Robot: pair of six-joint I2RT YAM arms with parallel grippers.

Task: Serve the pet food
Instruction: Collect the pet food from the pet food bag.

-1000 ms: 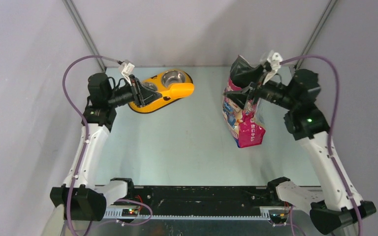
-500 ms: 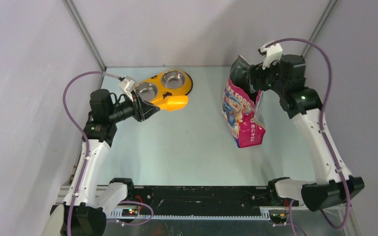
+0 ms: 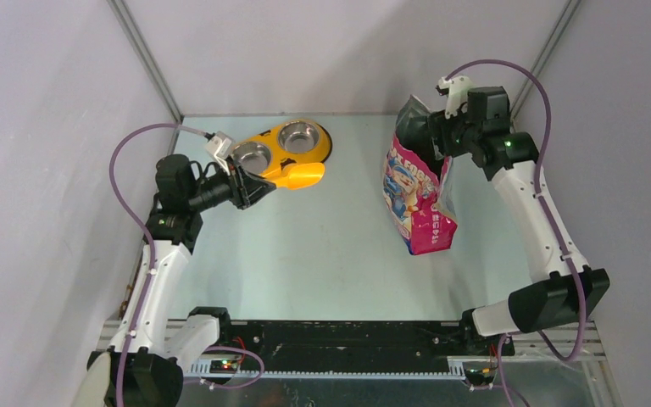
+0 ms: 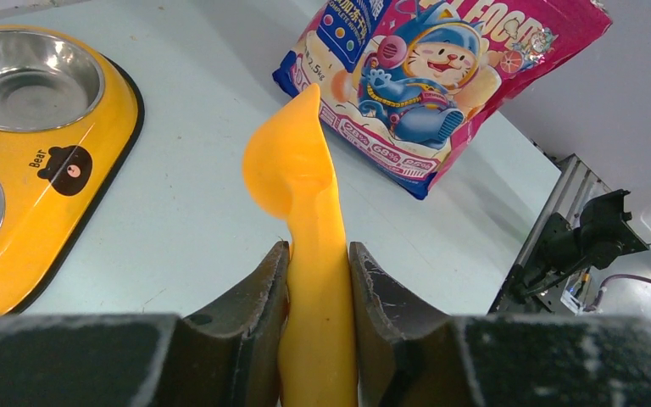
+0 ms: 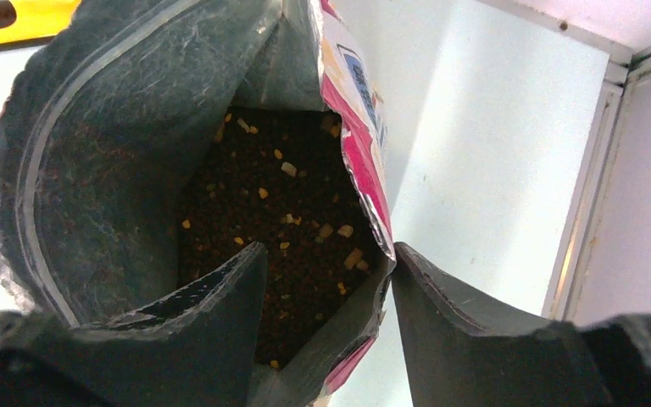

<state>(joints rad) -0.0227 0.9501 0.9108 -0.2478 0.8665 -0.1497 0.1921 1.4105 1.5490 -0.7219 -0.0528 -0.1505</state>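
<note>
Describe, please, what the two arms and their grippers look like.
The left arm and right arm have white links with black joints and black bases. A purple cable loops along each. Each wrist carries a small white camera mount. The left gripper and right gripper have dark, wedge-shaped fingers with rough, worn pads. A green light glows on the right arm.

From my station the pouch reads as glossy printed film outside, with a dull grey, crinkled lining inside. The kibble looks dry, matt and grainy. The scoop is smooth orange plastic with a soft sheen. I see a shiny yellow feeder holding polished steel bowls. The desk is smooth and matt. The fingers of my left end effector are matt black, rough-edged.
</note>
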